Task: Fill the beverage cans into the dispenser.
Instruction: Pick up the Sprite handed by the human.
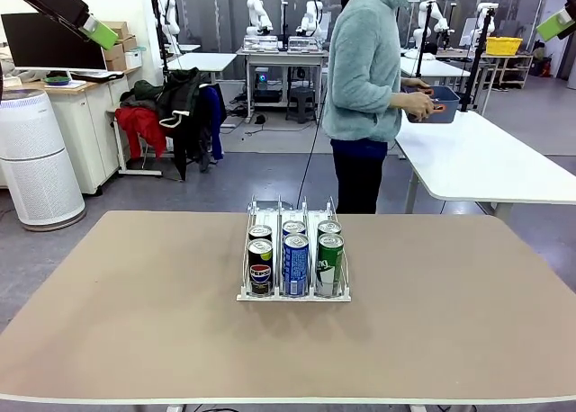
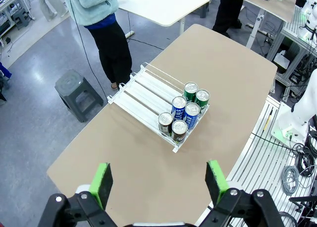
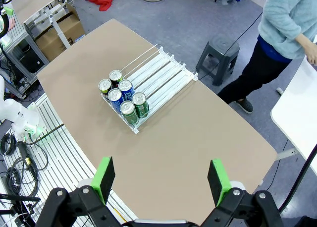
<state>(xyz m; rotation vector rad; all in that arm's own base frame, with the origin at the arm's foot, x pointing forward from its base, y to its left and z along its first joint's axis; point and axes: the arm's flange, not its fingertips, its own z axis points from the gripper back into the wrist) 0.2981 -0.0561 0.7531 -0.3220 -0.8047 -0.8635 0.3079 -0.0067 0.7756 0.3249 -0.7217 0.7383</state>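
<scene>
The left tool (image 2: 159, 181) and the right tool (image 3: 161, 180) both hung released and empty high up, well out to either side of the dispenser (image 1: 292, 296), jaws spread wide. The dispenser sat mid-worktop (image 1: 135, 322), with six cans (image 1: 295, 264) standing two to a lane at its robot-side end and the lanes behind them bare. Beyond the dispenser, a person (image 1: 364, 70) held a blue bin (image 1: 443, 104) at another table. Any further can lowered in askew would likely catch a clear divider, shoving the light rack or toppling its neighbours.
</scene>
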